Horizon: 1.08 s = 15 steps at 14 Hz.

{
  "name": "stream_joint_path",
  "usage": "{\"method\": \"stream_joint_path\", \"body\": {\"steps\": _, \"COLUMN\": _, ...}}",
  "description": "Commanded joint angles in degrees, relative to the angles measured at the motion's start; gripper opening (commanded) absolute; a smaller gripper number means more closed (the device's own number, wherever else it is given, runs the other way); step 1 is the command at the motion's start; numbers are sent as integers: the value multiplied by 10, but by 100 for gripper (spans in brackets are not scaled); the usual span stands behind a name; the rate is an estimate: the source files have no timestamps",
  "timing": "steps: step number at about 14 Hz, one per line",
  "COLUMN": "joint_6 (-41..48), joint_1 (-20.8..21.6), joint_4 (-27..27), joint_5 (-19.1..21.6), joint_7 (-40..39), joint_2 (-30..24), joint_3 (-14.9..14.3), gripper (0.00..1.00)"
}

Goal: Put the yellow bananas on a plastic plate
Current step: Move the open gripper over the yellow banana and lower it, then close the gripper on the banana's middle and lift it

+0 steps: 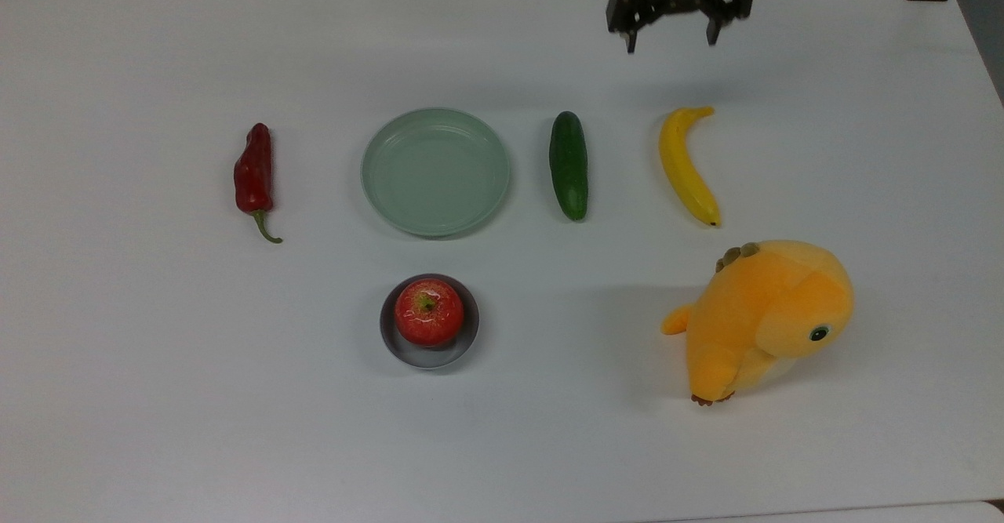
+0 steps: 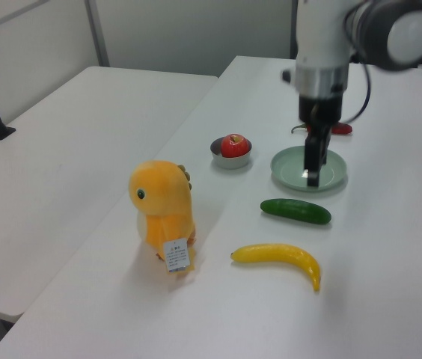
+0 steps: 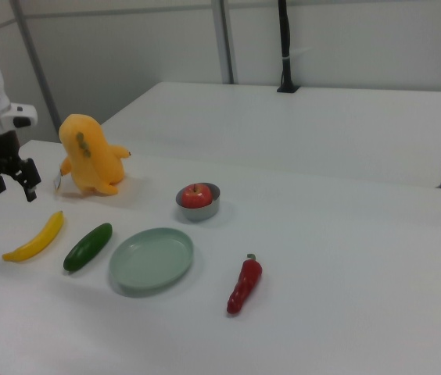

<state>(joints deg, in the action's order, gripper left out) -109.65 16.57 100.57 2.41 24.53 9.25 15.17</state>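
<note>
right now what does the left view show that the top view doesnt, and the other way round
The left view alone shows a white tag hanging at the plush toy's front, a neighbouring white table, and the arm's white body rising above the gripper.

The top view alone shows the gripper from above with its two fingers spread apart, hanging beyond the stem end of the banana.

Both share the plate, cucumber, grey bowl with the apple in it, and the banana lying on the table, not on the plate.
</note>
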Motion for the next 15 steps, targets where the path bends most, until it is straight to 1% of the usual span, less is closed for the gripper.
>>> {"method": "stream_joint_path", "body": {"steps": 1, "joint_6": -56, "joint_1": 29, "joint_4": -1, "joint_5": -35, "joint_7": 54, "joint_2": 49, "joint_3": -2, "gripper": 100}}
{"method": "stream_joint_path", "body": {"steps": 2, "joint_6": -61, "joint_1": 35, "joint_4": -1, "joint_5": -41, "joint_7": 55, "joint_2": 65, "joint_3": -2, "gripper": 100}}
{"method": "stream_joint_path", "body": {"steps": 4, "joint_6": -98, "joint_1": 44, "joint_4": 0, "joint_5": -71, "joint_7": 65, "joint_2": 93, "joint_3": -2, "gripper": 100}}
{"method": "stream_joint_path", "body": {"steps": 9, "joint_6": -142, "joint_1": 56, "joint_4": -1, "joint_5": -126, "joint_7": 120, "joint_2": 149, "joint_3": -3, "gripper": 100}}
{"method": "stream_joint_path", "body": {"steps": 10, "joint_6": -145, "joint_1": 57, "joint_4": -1, "joint_5": -147, "joint_7": 128, "joint_2": 161, "joint_3": -4, "gripper": 100}}
{"method": "stream_joint_path", "body": {"steps": 11, "joint_6": -153, "joint_1": 57, "joint_4": -1, "joint_5": -158, "joint_7": 137, "joint_2": 169, "joint_3": -4, "gripper": 100}}
{"method": "stream_joint_path", "body": {"steps": 13, "joint_6": -170, "joint_1": 56, "joint_4": 0, "joint_5": -158, "joint_7": 141, "joint_2": 174, "joint_3": -4, "gripper": 100}}
{"method": "stream_joint_path", "body": {"steps": 14, "joint_6": -170, "joint_1": 55, "joint_4": -1, "joint_5": -159, "joint_7": 141, "joint_2": 179, "joint_3": -4, "gripper": 95}}
{"method": "stream_joint_path", "body": {"steps": 15, "joint_6": -171, "joint_1": 54, "joint_4": 0, "joint_5": -159, "joint_7": 141, "joint_2": 179, "joint_3": -4, "gripper": 87}}
